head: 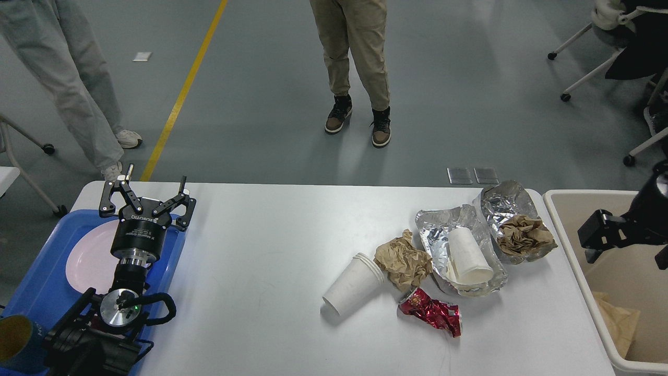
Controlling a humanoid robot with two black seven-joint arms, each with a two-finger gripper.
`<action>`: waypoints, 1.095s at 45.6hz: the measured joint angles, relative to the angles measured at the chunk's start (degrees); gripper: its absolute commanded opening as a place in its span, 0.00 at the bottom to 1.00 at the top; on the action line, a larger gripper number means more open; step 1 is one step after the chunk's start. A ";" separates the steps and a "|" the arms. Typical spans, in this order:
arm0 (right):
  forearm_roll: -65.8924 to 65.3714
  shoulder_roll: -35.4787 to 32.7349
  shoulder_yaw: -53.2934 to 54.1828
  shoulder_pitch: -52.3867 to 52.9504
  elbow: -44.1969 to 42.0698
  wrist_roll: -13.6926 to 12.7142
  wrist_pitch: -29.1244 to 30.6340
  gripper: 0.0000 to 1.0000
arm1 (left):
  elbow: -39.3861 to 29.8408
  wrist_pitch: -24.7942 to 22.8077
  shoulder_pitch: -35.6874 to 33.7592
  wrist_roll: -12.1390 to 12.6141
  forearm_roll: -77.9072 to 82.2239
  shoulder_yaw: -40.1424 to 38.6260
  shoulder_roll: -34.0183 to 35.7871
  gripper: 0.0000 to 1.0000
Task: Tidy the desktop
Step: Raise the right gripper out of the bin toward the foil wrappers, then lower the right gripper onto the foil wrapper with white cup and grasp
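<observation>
- Running left to right across the view, the tabletop (261, 250) has its long axis crosswise; white, rounded corners, one only.
- Left gripper (147, 196): fingers (118, 189) spread wide, nothing between them. They hang over the far edge of a blue tray (39, 284) at the tabletop's left end.
- Just behind those fingers, in the tray: one pink plate (88, 256). One dark cup with yellow inside (15, 339) sits well back, at the near left corner.
- Right gripper (600, 235): dark, seen end-on over the beige bin (579, 250); cannot tell whether its fingers are spread or together.
- Just left of the right fingers, on the tabletop: two foil sheets, a far one (503, 201) and a near one (436, 230).
- Two crumpled brown paper wads: one (522, 235) on the far foil, one (403, 259) beside the near foil.
- One white cup (469, 254) lying on the near foil; one stack of white cups (350, 284) on its side, mouth toward the far right.
- One crushed red can (432, 312), nearest of the heap.
</observation>
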 measured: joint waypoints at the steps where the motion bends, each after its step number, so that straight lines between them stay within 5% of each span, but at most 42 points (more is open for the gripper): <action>1: 0.01 0.21 -0.39 1.35 1.07 0.00 0.05 1.00 | 0.00 0.00 0.00 0.00 0.00 0.00 0.00 0.96; 13: 6.77 8.33 -4.95 14.41 10.51 1.90 -1.43 0.99 | 0.00 0.00 0.01 0.00 -0.04 0.00 0.00 0.96; 22: 9.01 20.02 -11.21 19.37 12.77 15.87 -5.83 1.00 | 0.03 0.00 0.05 0.00 -0.03 0.00 0.00 0.96; 25: 9.04 22.14 -12.05 20.91 13.71 17.76 -6.50 1.00 | 0.03 0.00 0.05 0.00 -0.04 0.00 0.00 0.96; 41: 8.63 22.46 -11.76 21.06 13.94 17.87 -9.00 1.00 | 0.03 0.00 -0.01 0.00 -0.01 0.00 0.00 0.96; 50: 8.45 22.60 -10.21 10.90 11.39 17.82 -17.60 1.00 | 0.03 0.00 -0.01 0.00 0.02 0.00 0.00 0.96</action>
